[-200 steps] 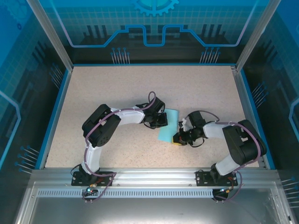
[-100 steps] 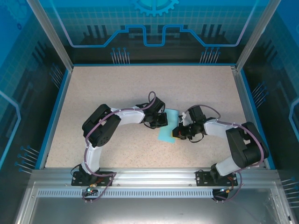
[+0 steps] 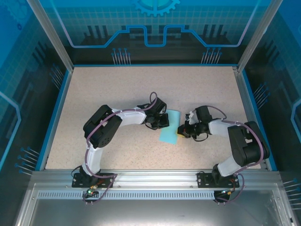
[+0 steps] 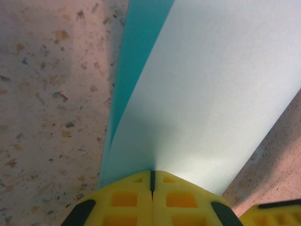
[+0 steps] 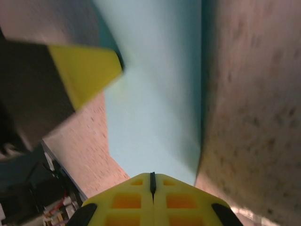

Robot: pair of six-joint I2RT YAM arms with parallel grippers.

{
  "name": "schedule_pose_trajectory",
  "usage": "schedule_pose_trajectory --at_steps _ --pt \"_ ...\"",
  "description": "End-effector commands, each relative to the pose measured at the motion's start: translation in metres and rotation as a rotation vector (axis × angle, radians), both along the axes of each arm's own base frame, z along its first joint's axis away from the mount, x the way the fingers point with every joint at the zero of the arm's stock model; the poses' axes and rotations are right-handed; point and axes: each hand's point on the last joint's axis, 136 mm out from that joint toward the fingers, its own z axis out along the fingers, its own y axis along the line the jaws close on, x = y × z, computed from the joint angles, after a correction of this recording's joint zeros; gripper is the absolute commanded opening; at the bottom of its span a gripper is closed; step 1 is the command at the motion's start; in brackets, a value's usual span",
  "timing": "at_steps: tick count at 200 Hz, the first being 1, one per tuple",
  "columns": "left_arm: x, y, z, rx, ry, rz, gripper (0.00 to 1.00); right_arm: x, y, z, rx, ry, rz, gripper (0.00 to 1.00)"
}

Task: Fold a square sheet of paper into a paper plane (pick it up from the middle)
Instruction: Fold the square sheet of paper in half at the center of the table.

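Speckled beige table [image 3: 103,94], ringed by blue walls [image 3: 28,70]. The square sheet of paper [image 3: 170,128], folded, sits mid-table between my grippers. My left gripper [image 3: 161,121] pinches its left edge; my right gripper [image 3: 181,133] is moving, shut, at its right edge.

**Speckled table inside a blue-panelled enclosure**

A beige speckled table [image 3: 117,89] takes up the middle of the frame, edged by a blue border [image 3: 55,117]. Translucent blue wall panels [image 3: 155,23] printed with circuit lines stand along the top, left and right. Silver frame posts [image 3: 49,35] slant at the upper corners. A slotted aluminium rail [image 3: 150,176] crosses the bottom.
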Motion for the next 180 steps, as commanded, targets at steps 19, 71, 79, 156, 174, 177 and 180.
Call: schedule_pose_trajectory --at_steps 19,71,79,156,174,177,180 --pt "-0.029 0.025 -0.055 0.161 0.122 -0.018 0.00 0.036 -0.001 0.014 0.068 -0.058 -0.047 0.00" --pt "-0.034 0.028 -0.060 0.162 0.135 -0.014 0.00 0.028 -0.015 -0.030 -0.058 0.029 -0.047 0.00" --pt "-0.033 0.030 -0.060 0.168 0.134 -0.012 0.00 0.025 -0.016 -0.036 -0.071 0.040 -0.047 0.00" --pt "-0.037 0.033 -0.063 0.177 0.144 -0.011 0.00 0.049 -0.008 0.017 -0.013 -0.094 -0.025 0.00" --pt "-0.037 0.033 -0.062 0.177 0.142 -0.012 0.00 0.055 -0.006 0.015 -0.009 -0.087 -0.016 0.00" --pt "-0.037 0.034 -0.062 0.178 0.142 -0.011 0.00 0.055 -0.007 0.013 -0.011 -0.081 -0.018 0.00" --pt "-0.037 0.033 -0.062 0.177 0.141 -0.011 0.00 0.056 -0.007 0.011 -0.015 -0.077 -0.017 0.00"
